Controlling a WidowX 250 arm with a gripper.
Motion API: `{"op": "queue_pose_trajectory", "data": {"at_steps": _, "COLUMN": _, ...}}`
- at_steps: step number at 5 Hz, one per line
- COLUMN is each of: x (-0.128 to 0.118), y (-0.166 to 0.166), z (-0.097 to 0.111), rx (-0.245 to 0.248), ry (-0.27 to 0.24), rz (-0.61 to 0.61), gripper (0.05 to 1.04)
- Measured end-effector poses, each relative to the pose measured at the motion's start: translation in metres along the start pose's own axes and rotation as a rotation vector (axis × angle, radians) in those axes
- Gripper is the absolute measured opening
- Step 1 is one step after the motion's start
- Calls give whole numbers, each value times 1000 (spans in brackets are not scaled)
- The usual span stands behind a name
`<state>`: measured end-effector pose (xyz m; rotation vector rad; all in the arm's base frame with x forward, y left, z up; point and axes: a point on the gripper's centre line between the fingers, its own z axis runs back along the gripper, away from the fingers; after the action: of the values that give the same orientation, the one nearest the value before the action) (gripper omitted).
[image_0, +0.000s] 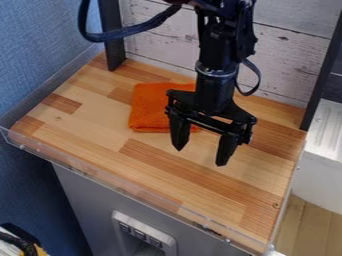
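Camera view, entries running left to right:

1. Blue textured wall, one, along the left side.
2. Black and white object with a yellow patch, one, cut off at the lower left corner; too little shows to name it.
3. Thick, dark, sleeved cable, one, looping from the arm towards the left.
4. Flat black uprights, two: first upright left of the arm, second upright at right.
5. Light wood-block counter top, one, with a clear plastic rim along its front edge.
6. Pale switch housing, one, in the grey front panel below; three dark switches visible.
7. Orange folded cloth, roughly square, one, lying flat on the counter top behind the gripper, which partly covers its right side.
8. Black robot arm, one, entering from the top edge; black two-finger gripper, one, hanging over the counter top. Fingers two, spread wide apart: released, grasping nothing.
9. White plank backboard, one, behind the arm.
10. White ribbed surface, one, far right, above pale wooden flooring.
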<state>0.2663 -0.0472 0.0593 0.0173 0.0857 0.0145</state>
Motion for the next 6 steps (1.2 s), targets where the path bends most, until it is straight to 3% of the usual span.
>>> {"op": "queue_pose_trajectory", "data": {"at_steps": 2, "x": -6, "y": 0, "z": -11, "rx": -13, "ry": -11, "rz": 203, "gripper": 997}}
{"op": "queue_pose_trajectory", "data": {"at_steps": 5, "x": -4, "y": 19, "z": 2, "rx": -73, "ry": -116, "rz": 639, "gripper": 999}}
{"op": "queue_pose_trajectory", "data": {"at_steps": 6, "x": -7, "y": 21, "z": -1, "rx": -67, "ry": -117, "rz": 744, "gripper": 999}}
